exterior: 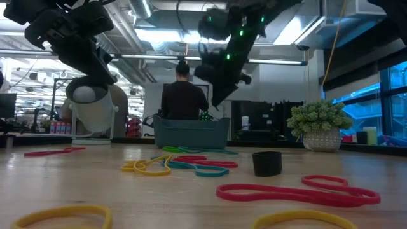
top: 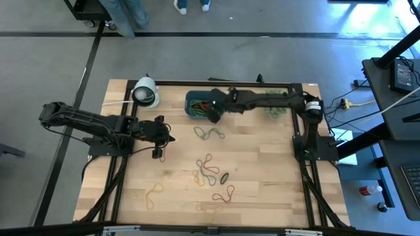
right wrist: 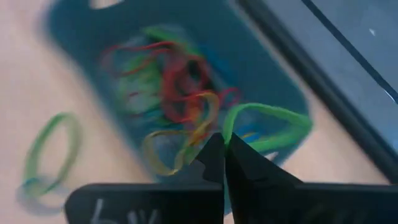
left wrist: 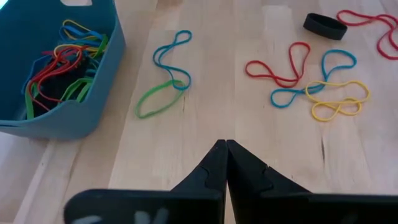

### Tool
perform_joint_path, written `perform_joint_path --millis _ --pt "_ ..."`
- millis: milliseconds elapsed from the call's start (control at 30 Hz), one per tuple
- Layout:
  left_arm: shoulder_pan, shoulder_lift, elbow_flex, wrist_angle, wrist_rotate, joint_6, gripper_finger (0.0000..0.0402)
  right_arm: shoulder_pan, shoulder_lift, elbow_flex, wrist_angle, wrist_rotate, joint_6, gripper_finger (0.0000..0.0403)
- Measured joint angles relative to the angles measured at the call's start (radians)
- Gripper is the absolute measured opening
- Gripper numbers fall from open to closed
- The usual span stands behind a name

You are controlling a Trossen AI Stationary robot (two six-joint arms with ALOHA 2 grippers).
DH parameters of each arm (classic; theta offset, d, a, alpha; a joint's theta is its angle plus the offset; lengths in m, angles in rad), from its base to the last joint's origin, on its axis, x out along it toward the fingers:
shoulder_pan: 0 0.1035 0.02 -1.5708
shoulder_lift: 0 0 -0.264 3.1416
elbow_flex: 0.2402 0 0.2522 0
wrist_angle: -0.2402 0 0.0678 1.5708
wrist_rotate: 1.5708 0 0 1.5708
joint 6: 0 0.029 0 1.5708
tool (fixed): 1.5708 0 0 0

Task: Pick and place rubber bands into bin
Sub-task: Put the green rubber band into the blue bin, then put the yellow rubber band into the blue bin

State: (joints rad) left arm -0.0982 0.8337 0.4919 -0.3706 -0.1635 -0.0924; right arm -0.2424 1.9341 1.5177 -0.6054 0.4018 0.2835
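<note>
Bin (left wrist: 93, 93) at the table's far edge holds a fair tangle already. Roughly ten rubber bands (left wrist: 323, 93) left on the wood. Right gripper (right wrist: 225, 146) over bin, pinched shut, apparently on a green band (right wrist: 273, 124). Left gripper (left wrist: 225, 149) shut, empty.

Bins: I am counting one teal bin (top: 197, 105).
Pincers: I am counting two, my left gripper (left wrist: 225, 144) and my right gripper (right wrist: 224, 146), both closed.
Bands in my right pincer: I am gripping one green rubber band (right wrist: 267, 121).
Bands in the bin: I am seeing a tangle of red, green, yellow and blue rubber bands (left wrist: 59, 68); I cannot count them.
Loose bands ahead of my left pincer: I am counting six: two blue bands (left wrist: 171, 59), two red bands (left wrist: 280, 68), one green band (left wrist: 155, 102), one yellow band (left wrist: 339, 102).
Black rings: I am counting one black ring (left wrist: 324, 26).
</note>
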Motion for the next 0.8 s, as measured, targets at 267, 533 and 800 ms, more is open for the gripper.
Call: perform_joint_path --millis 267,533,800 --pt "0.0 0.0 0.0 -0.008 0.0 0.001 0.0003 -0.062 0.035 -0.001 0.028 -0.067 -0.006 0.0037" --pt "0.0 0.0 0.0 -0.008 0.001 -0.001 0.0006 -0.054 0.036 -0.002 0.015 -0.074 -0.024 0.0083" --pt "0.0 0.0 0.0 -0.006 0.001 0.001 0.0008 -0.048 0.031 -0.002 -0.025 -0.074 -0.058 0.0114"
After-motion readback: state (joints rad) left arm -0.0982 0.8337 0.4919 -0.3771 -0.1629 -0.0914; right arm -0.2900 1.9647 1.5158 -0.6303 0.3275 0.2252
